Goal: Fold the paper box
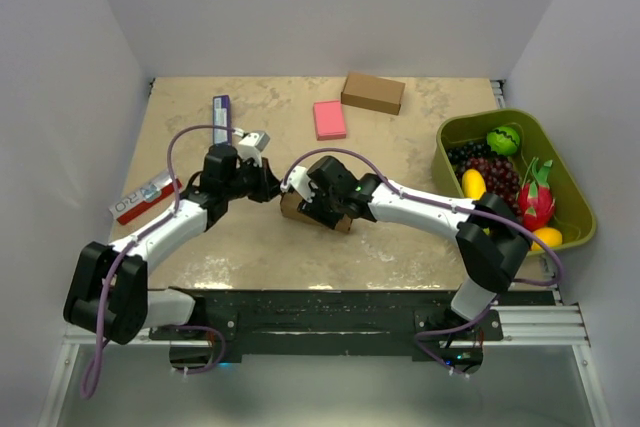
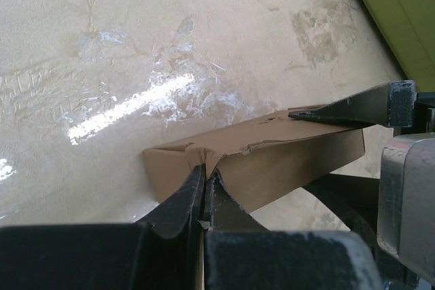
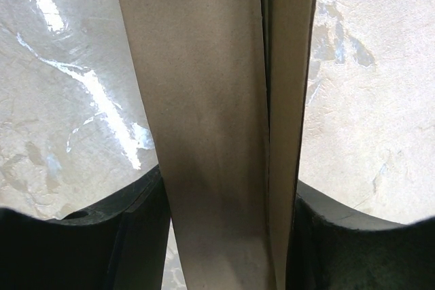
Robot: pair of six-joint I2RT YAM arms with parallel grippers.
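The paper box (image 1: 300, 209) is a plain brown carton at the middle of the table, held between both arms. In the left wrist view the box (image 2: 272, 161) lies across the frame and my left gripper (image 2: 206, 176) is shut, pinching a small flap at its near top edge. My right gripper (image 1: 325, 202) is clamped round the box's body. In the right wrist view the box (image 3: 211, 120) fills the gap between the two fingers, one pressing on each side. One right finger (image 2: 353, 108) shows in the left wrist view, lying on the box's far end.
A ready-made brown box (image 1: 372, 92) and a pink block (image 1: 329, 119) lie at the back. A green bin (image 1: 560, 162) of toy fruit stands at the right. A purple packet (image 1: 222, 117) and a red-and-white packet (image 1: 145, 200) lie at the left.
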